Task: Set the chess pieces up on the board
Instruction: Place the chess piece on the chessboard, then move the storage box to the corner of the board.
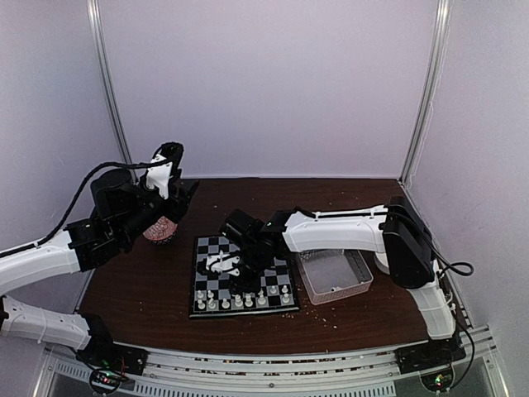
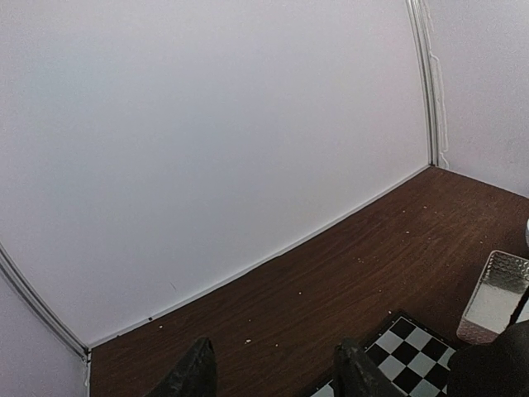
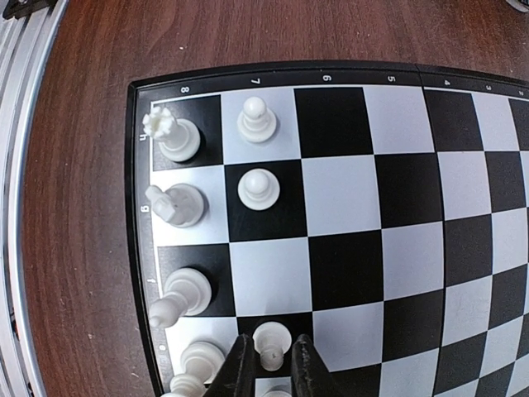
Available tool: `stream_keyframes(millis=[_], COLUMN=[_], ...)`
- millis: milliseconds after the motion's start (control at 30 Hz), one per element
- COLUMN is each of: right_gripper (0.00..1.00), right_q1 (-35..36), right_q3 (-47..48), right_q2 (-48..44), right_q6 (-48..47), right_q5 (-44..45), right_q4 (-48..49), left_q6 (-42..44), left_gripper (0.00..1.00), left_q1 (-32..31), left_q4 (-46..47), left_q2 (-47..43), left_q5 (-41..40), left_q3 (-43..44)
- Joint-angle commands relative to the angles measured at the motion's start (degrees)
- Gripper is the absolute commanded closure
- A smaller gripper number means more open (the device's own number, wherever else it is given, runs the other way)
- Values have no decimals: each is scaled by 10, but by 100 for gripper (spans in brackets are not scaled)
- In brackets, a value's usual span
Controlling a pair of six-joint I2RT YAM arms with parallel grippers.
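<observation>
Board (image 3: 347,198): flat on tabletop (image 3: 83,207); white chess pieces (image 3: 256,117) in two rows along one edge.
Right end effector (image 3: 271,351): narrow, astride a pawn (image 3: 271,335); cannot tell whether it grips.
Left end effector (image 2: 277,364): parted, empty.

Chess pieces (image 3: 187,385) left of the right gripper (image 3: 271,351) run off the bottom edge; unclear whether it grips the pawn (image 3: 272,335).

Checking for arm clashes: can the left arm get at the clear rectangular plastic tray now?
Probably not: the tray lies beyond the black-and-white chessboard, and the right arm stretches across that board.
</observation>
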Motion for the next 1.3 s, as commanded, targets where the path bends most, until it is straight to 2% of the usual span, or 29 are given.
stream_keyframes(millis=[0, 167, 333, 433, 567, 700, 800, 900, 1033, 1167, 1267], right_gripper=[84, 80, 74, 72, 70, 66, 61, 59, 56, 58, 67], right_q1=[2, -10, -38, -68, -134, -197, -228, -233, -231, -231, -230], right_q3=[0, 13, 0, -50, -155, -252, -320, -386, -416, -410, -405], right_q2=[-18, -59, -140, -207, -300, -360, -377, -386, -378, -355, -333], right_q6=[2, 3, -1, 2, 1, -89, -153, -179, -183, -188, -192], right_q5=[11, 18, 10, 9, 3, 3, 30, 66, 67, 47, 44], right_q4=[-4, -19, -48, -60, -75, -161, -207, -189, -157, -150, -149], left_q6=[-7, -12, -51, -94, -156, -174, -177, -184, -198, -207, -209], left_gripper=[51, 50, 47, 45, 45, 45, 45, 46, 46, 46, 46], left_q1=[3, 3, 3, 3, 3, 3, 3, 3, 3, 3, 3], left_q4=[14, 8, -31, -76, -146, -157, -144, -144, -135, -131, -127], left_q2=[-3, 7, 32, 57, 115, 165, 182, 196, 201, 195, 189], left_q5=[10, 11, 2, -6, 27, 73, 97, 115, 123, 123, 119], left_q3=[-4, 2, 38, 81, 153, 195, 204, 209, 193, 176, 163])
